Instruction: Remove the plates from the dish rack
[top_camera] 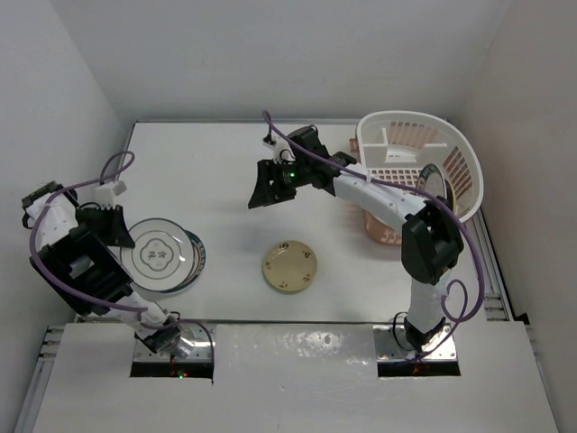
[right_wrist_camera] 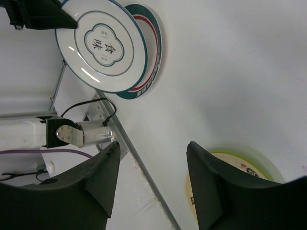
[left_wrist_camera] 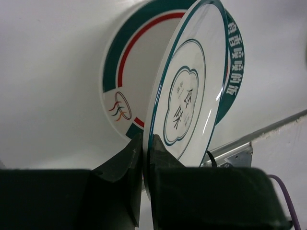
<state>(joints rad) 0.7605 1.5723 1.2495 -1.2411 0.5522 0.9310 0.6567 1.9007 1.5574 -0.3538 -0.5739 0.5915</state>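
Note:
My left gripper (top_camera: pixel 124 236) is shut on the rim of a white plate with a thin dark ring (top_camera: pixel 160 255). It holds the plate tilted over a white plate with a teal lettered rim (top_camera: pixel 198 262) on the table. In the left wrist view the fingers (left_wrist_camera: pixel 125 158) pinch the white plate (left_wrist_camera: pixel 184 96) above the teal-rimmed plate (left_wrist_camera: pixel 127 62). A cream-tan plate (top_camera: pixel 289 267) lies mid-table. My right gripper (top_camera: pixel 264 191) is open and empty above the table, left of the dish rack (top_camera: pixel 464 162). At least two plates stand in the rack.
The rack's pinkish tray part (top_camera: pixel 383 233) sticks out below the basket, beside the right arm. Walls close the table at the back and on both sides. A metal rail (right_wrist_camera: pixel 139 165) runs along the table's near edge.

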